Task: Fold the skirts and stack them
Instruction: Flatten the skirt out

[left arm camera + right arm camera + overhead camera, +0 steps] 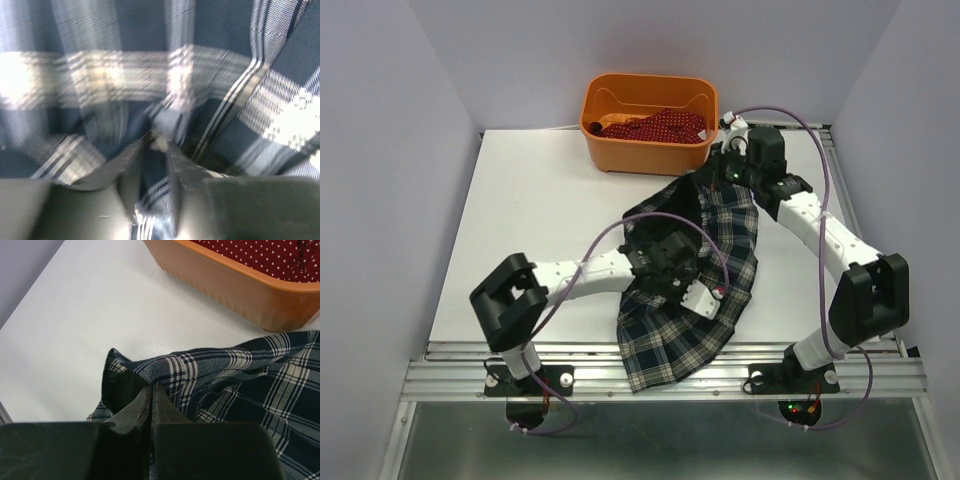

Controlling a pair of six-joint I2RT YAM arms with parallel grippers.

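Open passage across the surface (540, 230) left of the tartan skirt (675, 340); blocked at the far edge by the orange tub (650, 155).

Two skirts show: one tartan skirt (670, 345) at centre frame and one red dotted skirt (655, 125) at upper middle. There is one orange tub (645, 155) and one white table (540, 220). Two robot arms appear, the left arm (575, 275) and the right arm (820, 225).
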